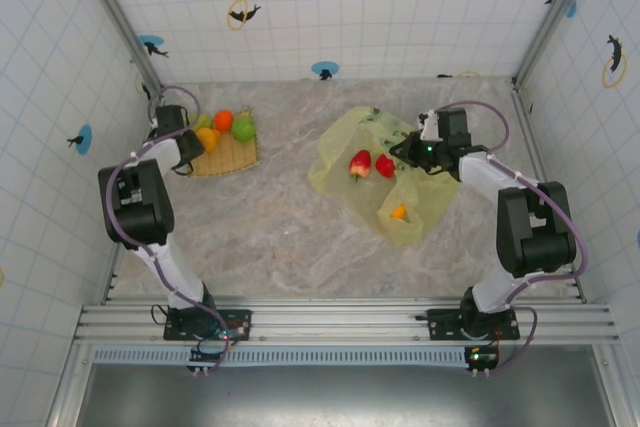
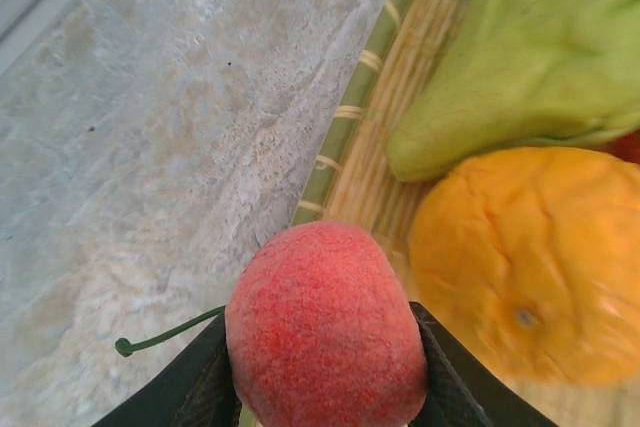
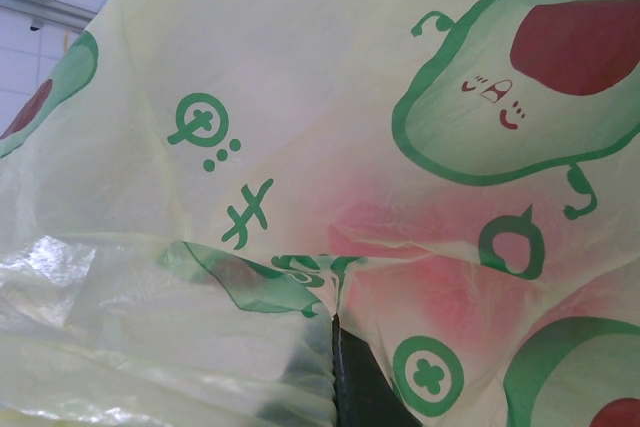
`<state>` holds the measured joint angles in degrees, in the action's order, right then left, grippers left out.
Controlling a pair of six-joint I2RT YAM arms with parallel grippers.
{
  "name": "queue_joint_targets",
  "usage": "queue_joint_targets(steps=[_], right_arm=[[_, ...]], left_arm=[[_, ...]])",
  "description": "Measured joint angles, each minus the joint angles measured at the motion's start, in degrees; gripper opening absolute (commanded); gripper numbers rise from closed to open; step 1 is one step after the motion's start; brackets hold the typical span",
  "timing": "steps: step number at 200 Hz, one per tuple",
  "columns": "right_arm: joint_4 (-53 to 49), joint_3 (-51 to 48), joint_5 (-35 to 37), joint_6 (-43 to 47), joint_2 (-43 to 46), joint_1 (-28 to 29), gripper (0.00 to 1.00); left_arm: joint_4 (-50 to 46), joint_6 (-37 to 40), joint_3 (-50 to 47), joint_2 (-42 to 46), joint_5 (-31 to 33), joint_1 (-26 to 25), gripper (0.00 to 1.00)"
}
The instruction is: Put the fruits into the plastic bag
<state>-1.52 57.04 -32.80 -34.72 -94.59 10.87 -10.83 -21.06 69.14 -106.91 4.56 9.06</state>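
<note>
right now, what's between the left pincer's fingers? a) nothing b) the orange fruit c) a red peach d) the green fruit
c: the left wrist view shows the red peach wedged between the dark fingers of the left pincer, while the orange fruit and green fruit lie free on the woven mat.

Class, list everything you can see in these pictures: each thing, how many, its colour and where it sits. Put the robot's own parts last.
mat: one, tan, far left of the table
fruits on the mat: about four, orange, yellow-orange, bright green, yellow-green
red fruit: one, red, at the mat's edge
bag: one, yellow-green with avocado prints, right of centre
fruits at the bag: three, two red and one orange, within its outline
table: one, grey marbled
arms: two, black and white, near edge
left end effector: one, black, closed on the red fruit
right end effector: one, black, pinching the bag
</note>
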Motion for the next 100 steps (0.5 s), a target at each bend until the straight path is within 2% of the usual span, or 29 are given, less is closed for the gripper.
queue_joint_targets(steps=[57, 100], right_arm=[[0.0, 0.0, 0.0, 0.0, 0.0, 0.0, 0.0], [0.0, 0.0, 0.0, 0.1, 0.0, 0.0, 0.0]], left_arm=[[1.8, -2.6, -11.4, 17.7, -5.2, -1.7, 0.39], [1.9, -3.6, -15.2, 27.9, -6.8, -13.3, 0.39]])
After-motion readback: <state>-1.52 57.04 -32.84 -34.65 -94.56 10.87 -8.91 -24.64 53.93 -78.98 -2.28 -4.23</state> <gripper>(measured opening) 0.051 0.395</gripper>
